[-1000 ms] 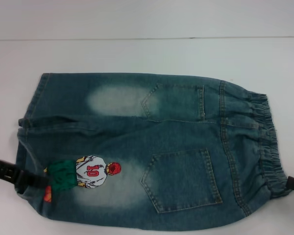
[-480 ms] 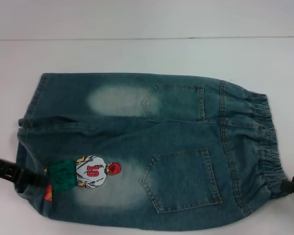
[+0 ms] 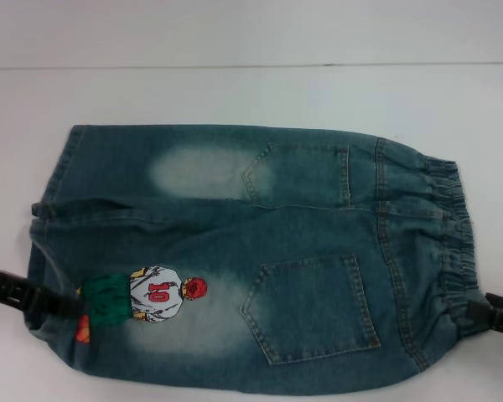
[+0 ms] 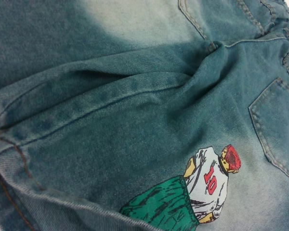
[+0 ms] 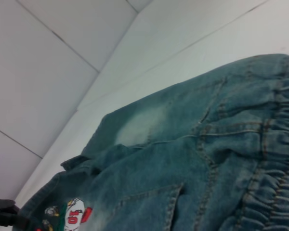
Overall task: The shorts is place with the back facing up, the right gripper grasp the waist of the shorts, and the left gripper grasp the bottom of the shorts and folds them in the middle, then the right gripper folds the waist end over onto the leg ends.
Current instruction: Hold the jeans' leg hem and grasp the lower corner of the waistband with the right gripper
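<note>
— On the left side, what's that black arm doing?

— That's the left gripper (image 3: 54, 306), coming in low from the table edge and meeting the bottom of the shorts (image 3: 44, 251) at the near leg hem, right beside the cartoon patch (image 3: 151, 295). Its tips sit against the denim, but I can't tell from where I stand whether the fingers are clamped or apart.

— And the shorts themselves?

— The shorts (image 3: 251, 260) lie flat on the white table (image 3: 251, 92), back side up, legs pointing left, waist right. The hems run down the left edge with a crease between the two legs.

— Any writing you can read?

— Only the red "10" on the cartoon player's white jersey; the left wrist camera shows it too (image 4: 211, 177), above green shorts. A small orange patch (image 3: 82, 332) peeks out just below the left gripper.

— Moving across?

— Two back pockets (image 3: 314, 310) mid-right, pale faded patches beside them, then the waist of the shorts (image 3: 453, 243), gathered and ruffled.

— The other arm?

— The right gripper (image 3: 478, 316) touches the waistband's near corner at the far right. Whether its fingers are closed on the band, I can't tell.
</note>
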Action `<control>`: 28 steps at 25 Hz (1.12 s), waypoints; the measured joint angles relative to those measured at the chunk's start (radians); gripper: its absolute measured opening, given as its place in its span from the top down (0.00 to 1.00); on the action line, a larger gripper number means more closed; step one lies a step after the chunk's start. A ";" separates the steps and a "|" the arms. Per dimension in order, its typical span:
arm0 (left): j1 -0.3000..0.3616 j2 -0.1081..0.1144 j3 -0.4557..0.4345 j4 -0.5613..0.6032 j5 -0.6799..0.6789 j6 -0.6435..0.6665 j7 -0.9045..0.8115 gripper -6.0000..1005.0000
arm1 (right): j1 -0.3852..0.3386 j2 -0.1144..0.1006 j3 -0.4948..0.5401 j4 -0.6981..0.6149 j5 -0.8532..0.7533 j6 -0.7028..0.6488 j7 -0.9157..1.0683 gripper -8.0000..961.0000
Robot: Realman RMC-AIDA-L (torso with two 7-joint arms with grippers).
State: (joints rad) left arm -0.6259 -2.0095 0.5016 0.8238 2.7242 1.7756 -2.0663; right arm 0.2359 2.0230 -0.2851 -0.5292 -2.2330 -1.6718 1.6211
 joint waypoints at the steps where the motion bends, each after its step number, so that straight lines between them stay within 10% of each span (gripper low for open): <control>1: 0.000 0.000 0.000 0.000 -0.001 0.000 0.000 0.97 | 0.002 0.001 0.002 0.000 0.001 -0.003 -0.002 0.05; 28: -0.008 0.002 0.001 -0.026 -0.011 -0.026 0.007 0.97 | -0.024 -0.003 0.021 -0.003 0.013 0.001 0.024 0.05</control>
State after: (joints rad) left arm -0.6337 -2.0078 0.5029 0.7977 2.7136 1.7501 -2.0591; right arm 0.2123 2.0203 -0.2639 -0.5325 -2.2195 -1.6703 1.6450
